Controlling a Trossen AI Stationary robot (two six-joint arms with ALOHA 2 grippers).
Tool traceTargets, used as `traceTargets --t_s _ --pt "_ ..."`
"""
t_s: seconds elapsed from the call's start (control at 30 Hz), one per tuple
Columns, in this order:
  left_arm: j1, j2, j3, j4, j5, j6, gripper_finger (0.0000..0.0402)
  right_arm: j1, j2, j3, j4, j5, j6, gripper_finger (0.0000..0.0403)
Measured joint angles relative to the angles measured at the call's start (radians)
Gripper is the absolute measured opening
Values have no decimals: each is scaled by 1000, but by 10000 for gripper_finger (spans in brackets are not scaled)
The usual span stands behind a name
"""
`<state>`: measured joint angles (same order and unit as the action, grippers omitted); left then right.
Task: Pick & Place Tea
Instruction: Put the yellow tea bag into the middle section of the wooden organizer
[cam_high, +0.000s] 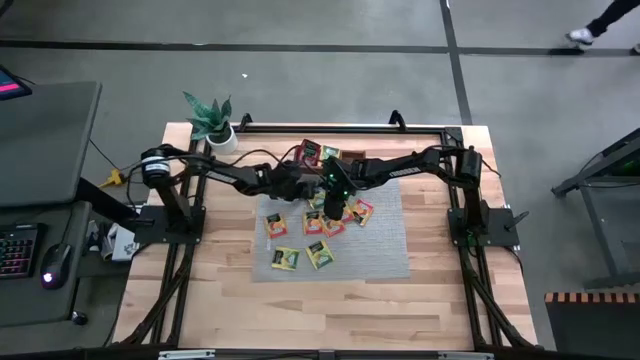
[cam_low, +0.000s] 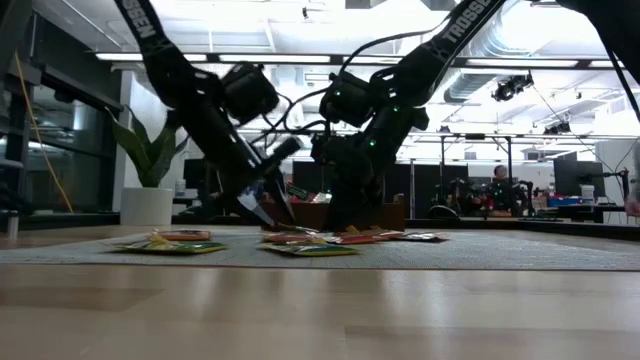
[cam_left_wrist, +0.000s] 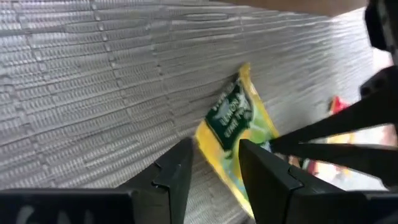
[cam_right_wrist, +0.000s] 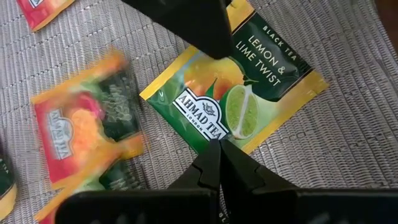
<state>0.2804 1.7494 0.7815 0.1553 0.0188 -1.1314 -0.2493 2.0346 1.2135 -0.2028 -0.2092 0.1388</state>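
Over the grey mat (cam_high: 385, 250), both my grippers crowd one yellow-green sachet (cam_right_wrist: 239, 102).

Right gripper (cam_right_wrist: 217, 155) holds it by the edge, fingers pinched together; left gripper (cam_left_wrist: 214, 165) sits alongside, slightly parted, empty. The other sachets (cam_high: 300, 258) lie scattered nearer. My worry: our fingers colliding, or me nudging it.

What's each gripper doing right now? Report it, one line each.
Left gripper: open, empty, over the grey mat beside a yellow-green sachet.
Right gripper: shut, holding the edge of the Lemon & Lime Twist sachet.
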Motion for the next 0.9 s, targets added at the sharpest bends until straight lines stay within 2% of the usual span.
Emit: traceTargets --t_s 0.1,0.57,0.7,0.9 --pt "2 19 24 -6 31 0 136 0 0 0 -1 -9 6 0" --pt "2 37 49 -8 32 21 128 1 0 -2 -10 -29 17 0" --pt "2 38 49 -2 35 29 92 1 0 -2 -12 -35 15 0" --pt "3 39 50 -1 57 53 8 1 0 -2 -13 -38 6 0"
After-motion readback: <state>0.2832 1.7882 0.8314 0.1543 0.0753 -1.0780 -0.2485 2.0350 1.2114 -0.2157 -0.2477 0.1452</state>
